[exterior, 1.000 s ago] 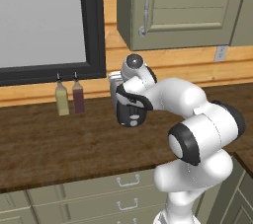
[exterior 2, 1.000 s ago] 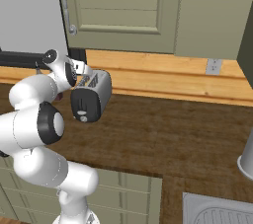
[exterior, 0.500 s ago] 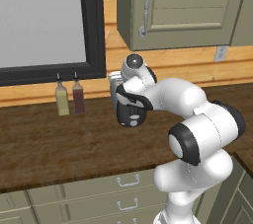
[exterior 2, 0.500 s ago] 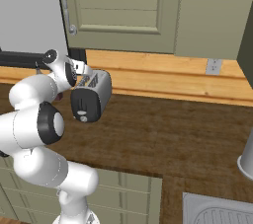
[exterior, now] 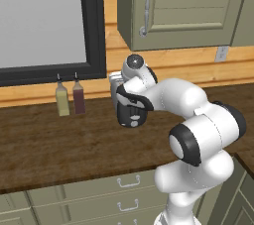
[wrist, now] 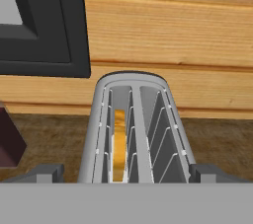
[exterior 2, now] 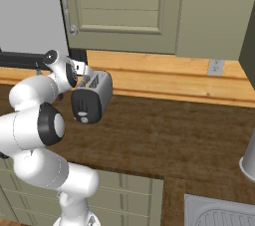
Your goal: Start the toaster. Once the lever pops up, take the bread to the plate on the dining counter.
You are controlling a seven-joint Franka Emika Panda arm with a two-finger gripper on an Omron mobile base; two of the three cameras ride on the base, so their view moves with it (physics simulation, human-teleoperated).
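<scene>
The silver toaster [exterior 2: 93,95] stands on the dark wood worktop [exterior 2: 164,135] against the wooden wall, its black end panel [exterior: 131,114] facing the room. My gripper [exterior 2: 84,73] hovers just above the toaster's near end, open, one finger on each side of it. The hand view looks down along the toaster [wrist: 133,129] and its two slots. The bread [wrist: 119,144] sits deep in the left slot as a thin orange-tan strip. My gripper [wrist: 126,173] holds nothing, and the fingertips [wrist: 47,172] stand wide of the body. The plate and the dining counter are out of view.
Two bottles, one yellowish [exterior: 62,99] and one dark red [exterior: 78,97], stand left of the toaster under the black window frame [exterior: 94,26]. A wall cabinet [exterior: 183,6] hangs above. A grey vessel [exterior 2: 249,160] and a sink [exterior 2: 219,214] lie to the far right.
</scene>
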